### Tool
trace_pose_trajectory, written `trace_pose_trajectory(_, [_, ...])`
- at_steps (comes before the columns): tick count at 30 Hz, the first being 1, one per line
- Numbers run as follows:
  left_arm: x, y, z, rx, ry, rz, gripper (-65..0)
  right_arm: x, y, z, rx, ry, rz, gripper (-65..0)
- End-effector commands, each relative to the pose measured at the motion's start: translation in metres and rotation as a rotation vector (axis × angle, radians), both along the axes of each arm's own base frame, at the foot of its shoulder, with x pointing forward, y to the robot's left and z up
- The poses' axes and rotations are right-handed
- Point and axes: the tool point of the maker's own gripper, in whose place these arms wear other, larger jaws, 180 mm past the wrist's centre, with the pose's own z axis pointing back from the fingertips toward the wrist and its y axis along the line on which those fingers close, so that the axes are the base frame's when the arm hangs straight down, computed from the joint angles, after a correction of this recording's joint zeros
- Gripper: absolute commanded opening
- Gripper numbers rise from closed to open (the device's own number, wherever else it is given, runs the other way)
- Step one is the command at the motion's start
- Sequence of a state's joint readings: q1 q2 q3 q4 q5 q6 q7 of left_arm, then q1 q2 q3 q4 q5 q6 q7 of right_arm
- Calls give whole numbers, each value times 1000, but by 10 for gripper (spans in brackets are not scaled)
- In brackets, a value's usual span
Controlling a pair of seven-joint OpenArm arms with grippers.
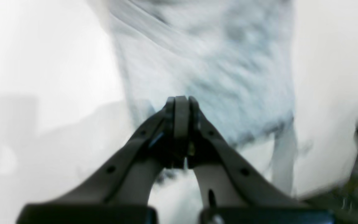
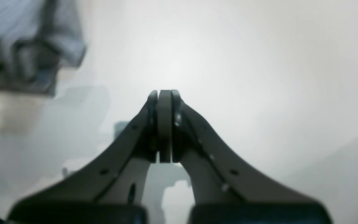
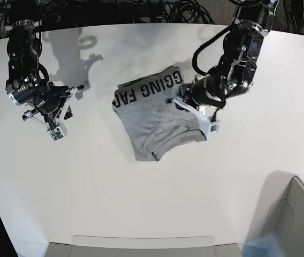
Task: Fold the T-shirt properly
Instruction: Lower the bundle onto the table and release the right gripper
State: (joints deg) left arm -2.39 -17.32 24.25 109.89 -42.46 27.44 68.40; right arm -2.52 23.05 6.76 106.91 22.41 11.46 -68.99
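White bench [image 3: 141,203], T-shirt [image 3: 157,115] lying mid-bench in a loose, rumpled partial fold – grey, black lettering along its far edge. Left gripper [image 1: 181,102] jaws closed, empty, at the shirt's edge; right gripper [image 2: 164,96] closed, empty, well apart. Cloth looks light and floppy – I'd pinch a hem corner or sleeve seam.

T-shirt [image 3: 154,115] lying mid-worktop [image 3: 141,198], left hand [image 3: 174,100] over its right edge in the base view, right hand [image 3: 70,99] well apart on the left
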Motion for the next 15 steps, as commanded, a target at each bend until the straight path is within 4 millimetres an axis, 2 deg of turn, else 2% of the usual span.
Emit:
trace_pose_trajectory(1, [-7, -17, 6, -21, -6, -57, -650, 12, -5, 6, -2, -25, -11, -650])
trace_pose_trajectory(3, [-27, -42, 0, -21, 16, -159, -650, 21, -10, -1, 8, -2, -37, -650])
trace_pose_trajectory(6, [-62, -74, -9, -11, 51, -309, -650, 27, 5, -14, 28, 38, -12, -650])
trace_pose_trajectory(8, [-76, -83, -16, -3, 72, -359, -650, 21, 20, -26, 24, 77, 36, -650])
trace_pose_trajectory(11, [-71, -72, -32, 28, 111, -317, -650, 9, 51, -38, 8, 120, 148, -650])
trace_pose_trajectory(13, [-56, -50, -47, 56, 150, -228, -650, -3, 68, -48, -1, 153, 214, -650])
trace_pose_trajectory(15, [-35, -24, -54, 67, 157, -110, -650, -14, 82, -55, -8, 178, 268, -650])
